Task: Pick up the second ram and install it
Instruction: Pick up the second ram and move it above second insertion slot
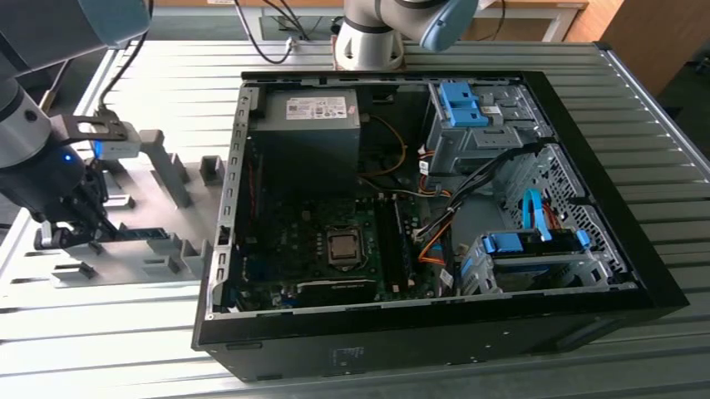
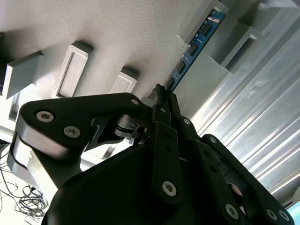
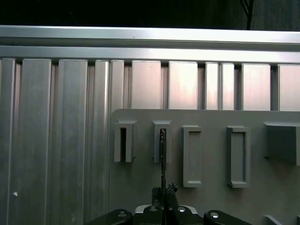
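Observation:
The second ram is a thin blue-green board with dark chips. It stands on edge in the slotted blocks of a grey fixture plate, at the exterior view's left of the open computer case. In the first wrist view I see the ram edge-on, its far end in a slotted block. My gripper is shut on the ram's middle, the fingertips pressed close on both sides. In the exterior view the gripper sits low over the plate, and the ram shows as a dark strip.
The motherboard lies open inside the case, with long memory slots beside the processor socket. Blue drive-bay clips and orange cables fill the case's right side. Upright grey blocks stand on the fixture plate. The table is ribbed aluminium.

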`<state>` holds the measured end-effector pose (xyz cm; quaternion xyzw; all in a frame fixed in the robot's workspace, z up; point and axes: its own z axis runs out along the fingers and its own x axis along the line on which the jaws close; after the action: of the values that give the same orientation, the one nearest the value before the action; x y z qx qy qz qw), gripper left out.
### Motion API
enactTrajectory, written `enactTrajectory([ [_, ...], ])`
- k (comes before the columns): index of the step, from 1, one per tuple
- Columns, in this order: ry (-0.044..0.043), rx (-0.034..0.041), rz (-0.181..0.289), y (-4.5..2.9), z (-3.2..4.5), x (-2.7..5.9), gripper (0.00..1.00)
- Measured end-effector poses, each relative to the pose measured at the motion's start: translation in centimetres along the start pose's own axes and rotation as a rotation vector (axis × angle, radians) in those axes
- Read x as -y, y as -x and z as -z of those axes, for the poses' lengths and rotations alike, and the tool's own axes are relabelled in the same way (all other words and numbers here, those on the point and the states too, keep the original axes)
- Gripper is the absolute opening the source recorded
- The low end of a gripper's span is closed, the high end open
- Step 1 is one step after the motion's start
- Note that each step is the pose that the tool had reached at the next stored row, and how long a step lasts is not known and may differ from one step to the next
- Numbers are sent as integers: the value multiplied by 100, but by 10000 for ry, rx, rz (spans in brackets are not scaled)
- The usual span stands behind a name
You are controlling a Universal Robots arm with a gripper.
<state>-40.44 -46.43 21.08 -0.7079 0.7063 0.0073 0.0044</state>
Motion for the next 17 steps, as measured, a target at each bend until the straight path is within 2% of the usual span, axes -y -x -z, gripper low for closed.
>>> enactTrajectory([
  [17,1,-1,-1,1,51,0,14],
])
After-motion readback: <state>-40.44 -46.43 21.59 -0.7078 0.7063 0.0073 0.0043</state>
